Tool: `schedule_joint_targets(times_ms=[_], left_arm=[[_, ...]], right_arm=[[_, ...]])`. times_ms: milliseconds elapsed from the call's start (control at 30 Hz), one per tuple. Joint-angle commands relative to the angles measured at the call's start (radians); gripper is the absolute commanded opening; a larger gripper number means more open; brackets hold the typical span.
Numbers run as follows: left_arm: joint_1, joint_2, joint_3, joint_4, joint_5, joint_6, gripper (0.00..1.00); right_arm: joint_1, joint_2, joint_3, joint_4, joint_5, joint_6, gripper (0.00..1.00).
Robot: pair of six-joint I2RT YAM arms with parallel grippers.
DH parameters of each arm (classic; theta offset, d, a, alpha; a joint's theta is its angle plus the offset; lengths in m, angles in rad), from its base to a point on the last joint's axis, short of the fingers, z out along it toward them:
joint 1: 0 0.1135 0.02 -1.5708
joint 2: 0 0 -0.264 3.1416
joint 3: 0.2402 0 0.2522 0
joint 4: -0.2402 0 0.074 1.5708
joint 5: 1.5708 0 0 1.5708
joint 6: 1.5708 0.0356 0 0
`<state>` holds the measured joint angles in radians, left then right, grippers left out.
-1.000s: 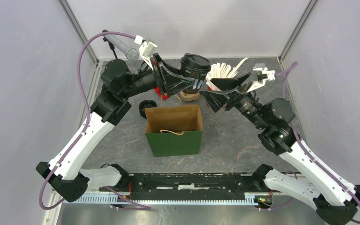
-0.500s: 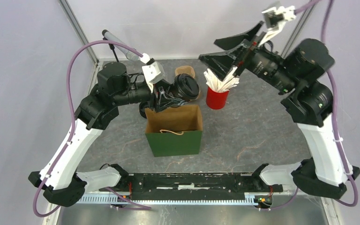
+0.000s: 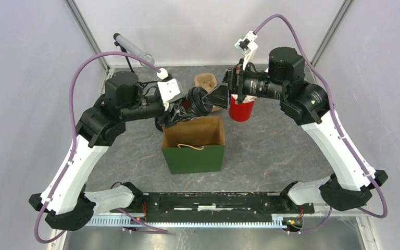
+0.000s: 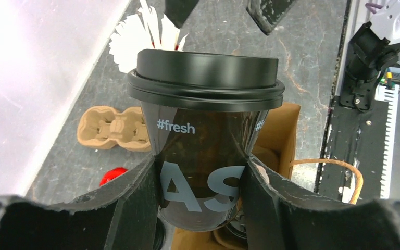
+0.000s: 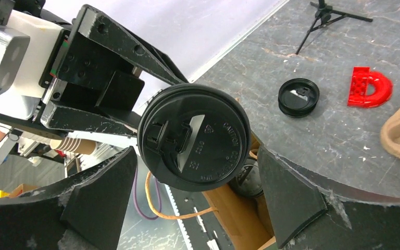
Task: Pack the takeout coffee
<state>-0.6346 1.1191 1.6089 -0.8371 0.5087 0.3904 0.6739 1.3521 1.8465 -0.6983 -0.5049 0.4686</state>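
Grips the coffee cup (image 4: 203,156) in the left jaws, closed on the lower body below the "#fresh" print, with the lid (image 5: 192,143) pressed on. Carries it tipped well over toward its side, top facing the right arm, above the rear rim of the paper bag (image 3: 192,156) and not yet inside. Spreads the right jaws wide on either side of that lid, gripping nothing and, going by the right wrist view, touching nothing.

Shows something dark and round down in the bag beneath the cup, possibly another cup already packed, though too hidden to say for sure. Leaves on the worktop (image 3: 271,151) behind the bag a cardboard carrier (image 4: 114,127), a red cup (image 3: 241,110) full of white sticks, and a loose lid (image 5: 298,97) lying apart from the rest.

Puts the task, as a judgement, somewhere past the middle, with the cup lidded, picked up and brought to the mouth of the bag. Remains to right the cup, lower it through the opening to the bottom, and let go without tipping it. Cannot tell whether the carrier or the sticks are meant to go in as well.
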Motion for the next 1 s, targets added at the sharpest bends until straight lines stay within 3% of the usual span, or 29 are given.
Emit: schedule_joint_targets(times_ms=[0, 300, 967], left_arm=[[-0.005, -0.004, 0.055, -0.048, -0.042, 0.1, 0.59], [-0.005, 0.011, 0.061, -0.082, -0.057, 0.127, 0.58], [-0.008, 0.023, 0.069, -0.105, -0.068, 0.154, 0.55]], right_arm=[[-0.002, -0.019, -0.018, 0.02, -0.062, 0.017, 0.92], [0.001, -0.019, -0.052, 0.074, -0.091, 0.051, 0.98], [0.059, 0.06, -0.036, -0.024, -0.037, -0.012, 0.98]])
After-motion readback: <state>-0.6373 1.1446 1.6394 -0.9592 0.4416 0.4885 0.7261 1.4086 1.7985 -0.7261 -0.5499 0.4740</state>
